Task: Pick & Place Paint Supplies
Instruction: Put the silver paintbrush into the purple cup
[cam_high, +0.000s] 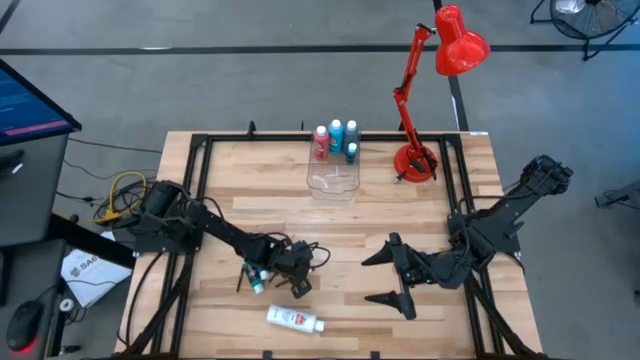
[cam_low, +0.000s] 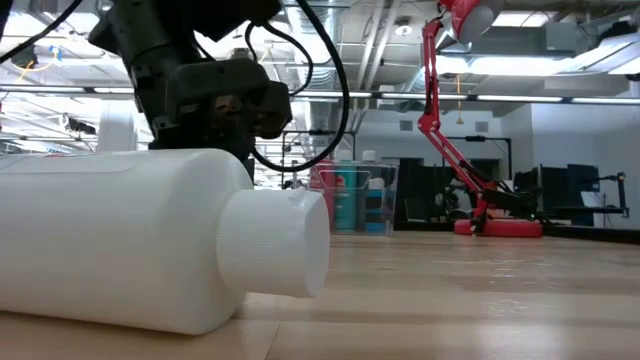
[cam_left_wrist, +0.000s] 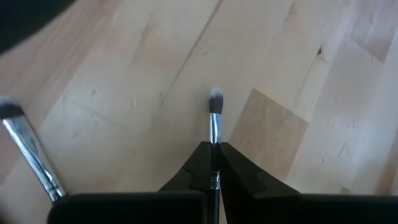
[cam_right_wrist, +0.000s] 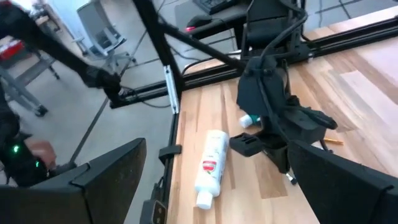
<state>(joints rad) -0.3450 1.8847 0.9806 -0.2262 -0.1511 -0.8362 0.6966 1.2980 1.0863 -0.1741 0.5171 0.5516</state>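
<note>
My left gripper (cam_left_wrist: 214, 148) is low over the table's near-left part (cam_high: 292, 272), shut on a thin dark paintbrush (cam_left_wrist: 216, 115) with a silver ferrule and grey bristles. A second brush (cam_left_wrist: 28, 152) lies on the wood beside it. A small blue-green bottle (cam_high: 257, 283) lies just left of this gripper. A white bottle (cam_high: 293, 319) with a red label lies on its side near the front edge. My right gripper (cam_high: 367, 279) hangs open above the table's near-right part, touching nothing. My left gripper pinches the paintbrush between its two fingers at the ferrule's rear part (cam_left_wrist: 214, 163). The fingers slant steeply down and lie along the brush. The bristle end (cam_left_wrist: 216, 96) sticks out past the fingertips toward the wood; whether it touches the table I cannot tell.
A clear box (cam_high: 333, 181) stands at the far middle, with pink-red, teal and blue white-capped bottles (cam_high: 336, 139) upright inside its far part. A red desk lamp (cam_high: 416, 160) stands at the far right. Bare wood lies between the two grippers.
</note>
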